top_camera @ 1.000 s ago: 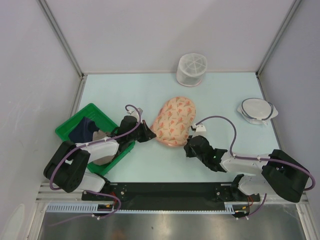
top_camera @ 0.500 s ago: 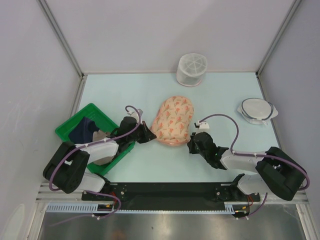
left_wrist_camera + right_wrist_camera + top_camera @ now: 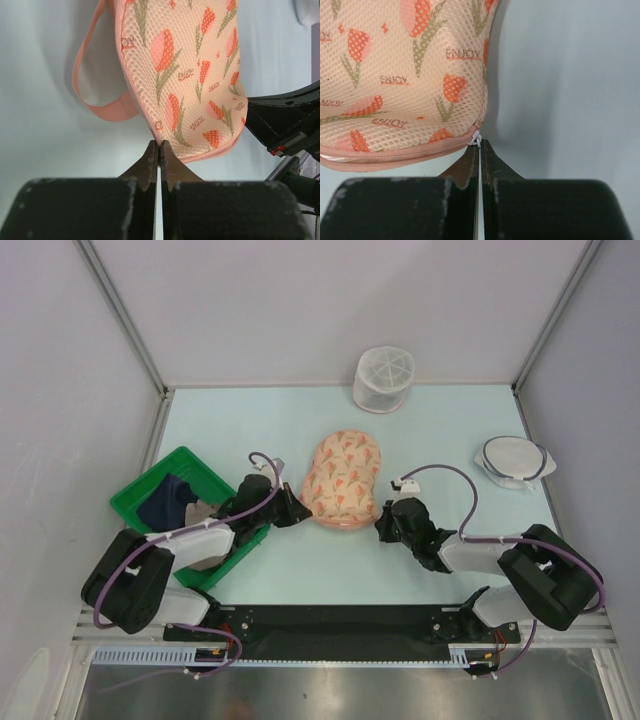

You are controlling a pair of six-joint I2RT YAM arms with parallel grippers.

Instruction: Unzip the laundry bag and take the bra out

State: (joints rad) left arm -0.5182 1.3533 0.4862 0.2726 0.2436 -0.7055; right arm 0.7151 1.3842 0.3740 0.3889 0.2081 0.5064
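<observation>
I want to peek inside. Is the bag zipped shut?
Shut where visible: the bag has its zip edge closed, no gap.

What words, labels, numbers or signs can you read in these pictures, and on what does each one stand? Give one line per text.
"ENJOY": printed small and many times over, among the tulips on the mesh of the laundry bag. It is clear in both wrist views but too small to read from the top camera.
No other word, number or sign can be read in any view.
</observation>
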